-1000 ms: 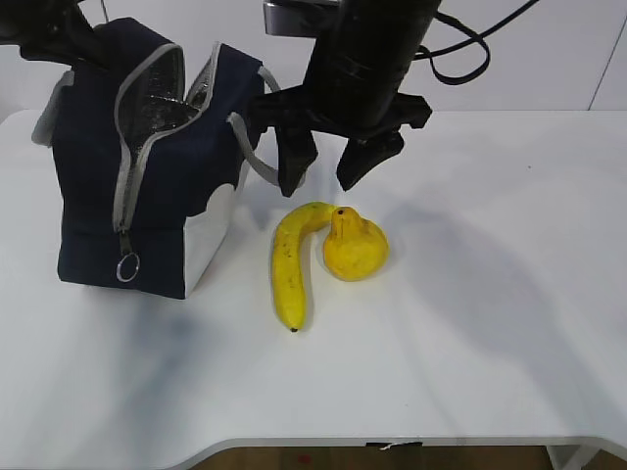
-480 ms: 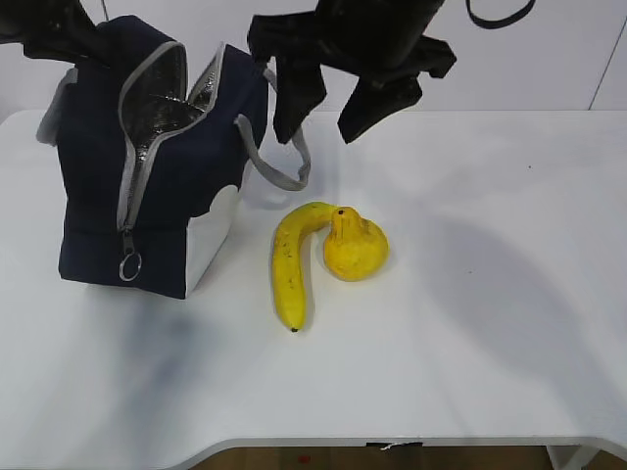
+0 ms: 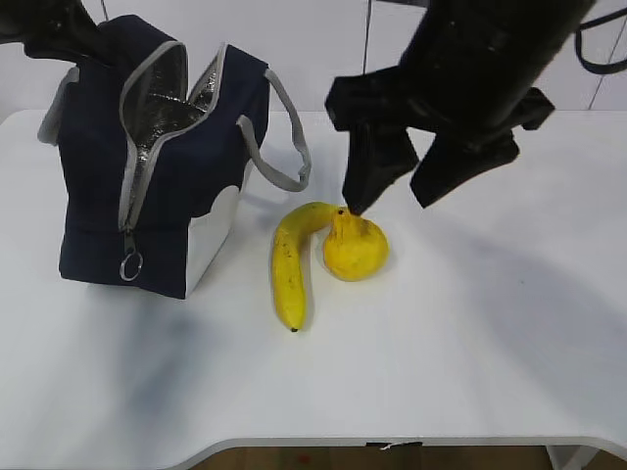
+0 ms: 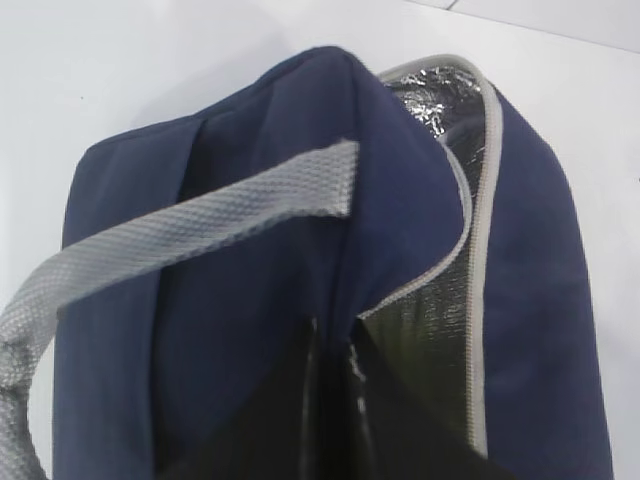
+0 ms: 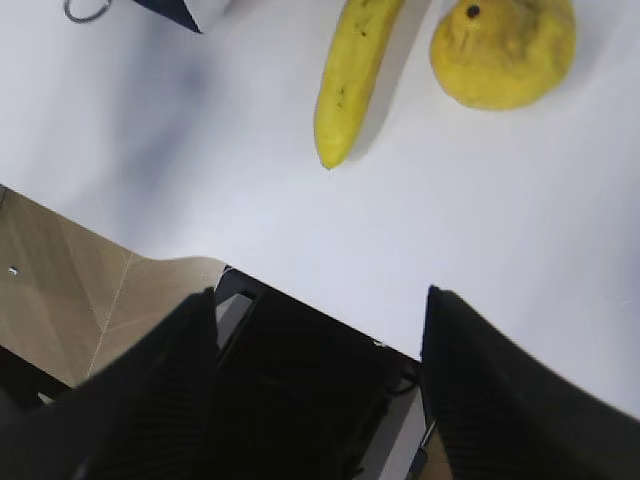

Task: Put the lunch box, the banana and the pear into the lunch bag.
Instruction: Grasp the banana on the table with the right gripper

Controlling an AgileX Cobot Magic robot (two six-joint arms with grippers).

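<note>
The navy lunch bag [image 3: 93, 196] stands at the table's left with its zipper open and foil lining showing. My left gripper [image 3: 69, 31] is shut on the bag's top rim at the far left corner; in the left wrist view it [image 4: 330, 338] pinches the navy fabric beside the lining. A yellow banana [image 3: 289, 264] lies right of the bag, its upper end touching the yellow-orange pear [image 3: 355, 247]. My right gripper [image 3: 402, 191] hangs open and empty high above the table, nearer the camera than the pear. The right wrist view shows the banana [image 5: 350, 70] and pear [image 5: 505, 45]. The lunch box is out of view.
The white table [image 3: 470, 372] stretches right and forward of the fruit. A grey strap handle [image 3: 279, 147] droops from the bag toward the banana. The zipper's ring pull [image 3: 129, 265] hangs on the bag's front. The table's front edge [image 5: 150, 255] shows in the right wrist view.
My right gripper has swung from beside the bag's handle to the right and nearer the camera, staying open. The left gripper, bag and fruit have not moved.
</note>
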